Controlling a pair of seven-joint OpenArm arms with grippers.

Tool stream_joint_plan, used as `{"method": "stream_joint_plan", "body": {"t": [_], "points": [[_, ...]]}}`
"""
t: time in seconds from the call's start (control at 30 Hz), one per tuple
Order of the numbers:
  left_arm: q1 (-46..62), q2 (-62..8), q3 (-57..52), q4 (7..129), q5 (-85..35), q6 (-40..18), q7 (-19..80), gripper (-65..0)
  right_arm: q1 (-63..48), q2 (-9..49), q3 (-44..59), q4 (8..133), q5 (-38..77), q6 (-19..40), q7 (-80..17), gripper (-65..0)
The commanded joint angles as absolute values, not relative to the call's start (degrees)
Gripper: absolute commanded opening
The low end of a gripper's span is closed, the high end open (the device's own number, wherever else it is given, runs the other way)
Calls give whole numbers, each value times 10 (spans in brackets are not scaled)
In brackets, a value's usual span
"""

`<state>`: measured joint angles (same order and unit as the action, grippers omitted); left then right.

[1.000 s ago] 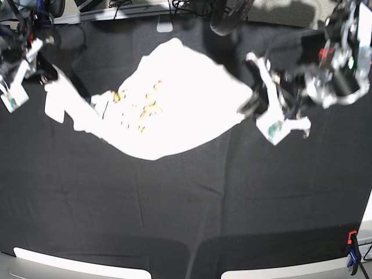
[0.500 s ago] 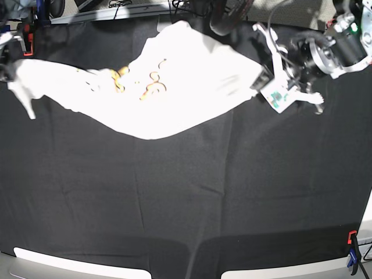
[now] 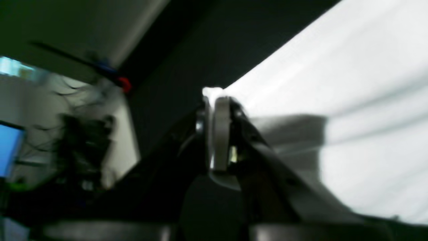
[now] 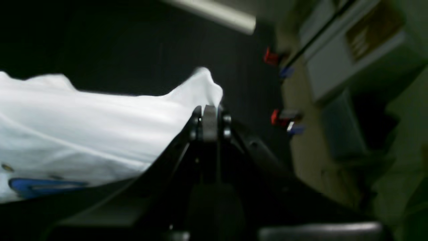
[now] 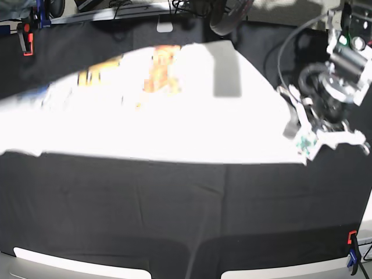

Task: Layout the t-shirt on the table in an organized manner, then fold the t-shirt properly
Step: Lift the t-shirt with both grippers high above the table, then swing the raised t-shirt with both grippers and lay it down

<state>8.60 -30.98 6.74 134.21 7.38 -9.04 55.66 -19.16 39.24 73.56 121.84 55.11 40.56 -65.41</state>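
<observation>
Base view: the t-shirt (image 5: pixel 157 116) is stretched into a wide white band across the far half of the table (image 5: pixel 174 221). Its long axis runs side to side, from the view's left edge to the left gripper (image 5: pixel 302 152) at the view's right. The near edge of the cloth forms an almost straight line; the far edge rises to a peak near the middle. Orange and yellow print (image 5: pixel 161 68) shows on the far part, blurred. A grey shadow patch (image 5: pixel 226 70) lies on the cloth near the peak. An orange clamp (image 5: pixel 24 34) sits at the far left table edge, and an orange and blue clamp (image 5: pixel 352 251) at the near right edge. Cables (image 5: pixel 192 7) lie beyond the far edge. The right gripper is out of this view.

Compared with half a second ago, the shirt spans much farther left to right and is flatter; the left gripper has shifted nearer and lower in the view.

Left wrist view: the left gripper (image 3: pixel 217 100) has its fingers pressed together on a corner of the t-shirt (image 3: pixel 351 100), which spreads taut away to the right. A red and blue clamp (image 3: pixel 120 82) sits at the table edge.

Right wrist view: the right gripper (image 4: pixel 209 112) is clamped narrow on a bunched edge of the t-shirt (image 4: pixel 100 124), which extends left. Blue print (image 4: pixel 40 185) shows at lower left. Red and blue clamps (image 4: pixel 284 118) stand along the table edge to the right.
</observation>
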Motion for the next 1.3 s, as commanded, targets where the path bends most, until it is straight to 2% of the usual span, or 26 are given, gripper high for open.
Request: {"method": "stream_joint_plan", "body": {"t": [0.0,0.27,0.4,0.57,0.77,0.87,0.97,1.17,1.27], "points": [[69,-316,63,1350,97,-81,555,-650,-176,413,742,1223,542,400,-641,-650],[-39,-316,63,1350,96,-47,509,-650,-111,436,742,1223,542,400,-588,-650],[-92,-316,63,1350,109,-11,499,-650,-109,457,742,1223,542,400,-583,-650],[-137,-316,63,1350,131,3,494,-650,-109,487,742,1223,539,400,-582,-650],[-180,-316,63,1350,130,10,492,-650,-109,492,742,1223,539,400,-565,-650],[-199,-310,63,1350,125,43,491,-650,-90,492,742,1223,540,400,-563,-650],[-209,-285,63,1350,117,66,491,-650,-61,492,742,1223,542,395,-562,-650],[-211,-200,63,1350,103,65,480,-650,-26,493,742,1223,542,369,-543,-650],[-221,-186,63,1350,78,64,479,-650,-16,503,742,1222,541,364,-542,-650]]}}
